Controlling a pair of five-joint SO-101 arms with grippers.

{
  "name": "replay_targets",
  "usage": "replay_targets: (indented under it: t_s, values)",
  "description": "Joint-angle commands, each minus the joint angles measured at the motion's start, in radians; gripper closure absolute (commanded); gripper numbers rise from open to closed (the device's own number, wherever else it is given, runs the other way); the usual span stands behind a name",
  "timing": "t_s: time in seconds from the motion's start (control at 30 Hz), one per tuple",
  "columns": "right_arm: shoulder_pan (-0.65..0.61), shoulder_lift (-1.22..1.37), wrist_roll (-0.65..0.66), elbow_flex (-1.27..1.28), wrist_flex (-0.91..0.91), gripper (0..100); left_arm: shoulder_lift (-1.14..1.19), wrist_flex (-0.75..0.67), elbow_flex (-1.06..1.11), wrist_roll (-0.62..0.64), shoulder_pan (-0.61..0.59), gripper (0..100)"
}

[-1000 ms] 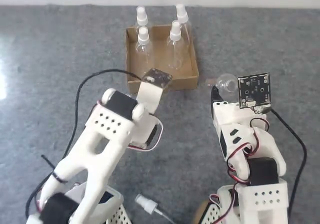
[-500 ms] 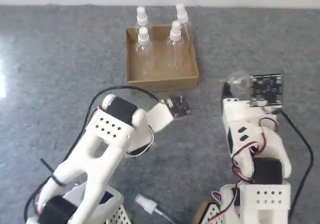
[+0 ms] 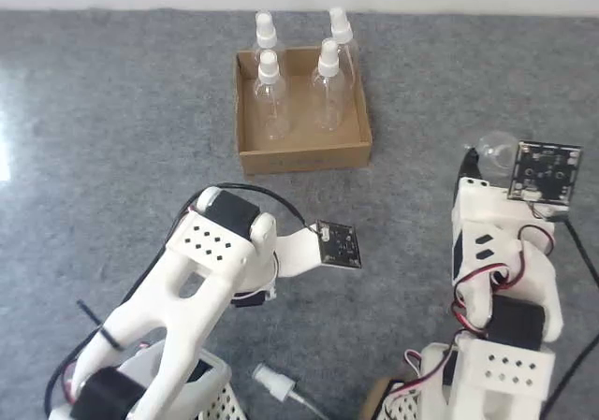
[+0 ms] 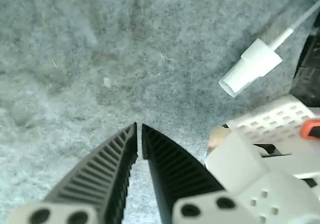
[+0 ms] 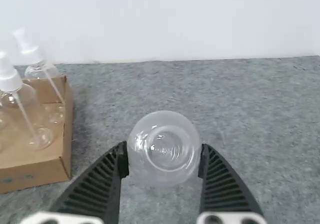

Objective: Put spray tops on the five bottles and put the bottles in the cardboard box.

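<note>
Right hand: my right gripper is clamped on the fifth bottle, one finger on each side of its clear round body. It holds the bottle off the grey felt at the right of the scene, nearer than the box.

Fifth bottle: I see no top on it. One round end faces my wrist camera, and I cannot tell whether that is the mouth or the base.

Left hand: my left gripper is empty, its two ribbed fingers drawn together to a hairline gap, pointing down at bare felt in the near middle.

Spray top: the last spray top lies on its side on the felt at the near edge, between my two arm bases, with its thin tube trailing from it. It is near my left gripper but apart from it.

Box: the cardboard box sits far and centre, with four capped bottles standing in it.

Step in hand: as I judge it, four of five are done and this is the capping of the last. The bottle is held and the top is not yet picked up.

Next move: my left fingers should part, come down over the white head rather than the tube, and close there. The tube then has to thread into the bottle's neck, so my right gripper must offer the mouth leftward.
</note>
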Motion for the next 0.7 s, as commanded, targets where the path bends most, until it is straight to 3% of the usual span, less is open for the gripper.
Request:
replay_targets:
  t_s: [0.0, 0.2, 0.33, 0.67]
  values:
    - [0.038, -0.028, -0.005, -0.048, -0.031, 92.4, -0.041, -0.002, 0.007, -0.029, 0.017, 97]
    - [0.042, -0.019, -0.006, -0.046, -0.051, 92.4, -0.043, -0.072, 0.11, 0.028, 0.173, 87]
    - [0.044, -0.019, -0.005, -0.044, -0.051, 92.4, -0.043, -0.112, 0.145, 0.091, 0.272, 87]
    - [0.044, -0.019, -0.005, -0.043, -0.051, 92.4, -0.043, -0.167, 0.186, 0.097, 0.454, 87]
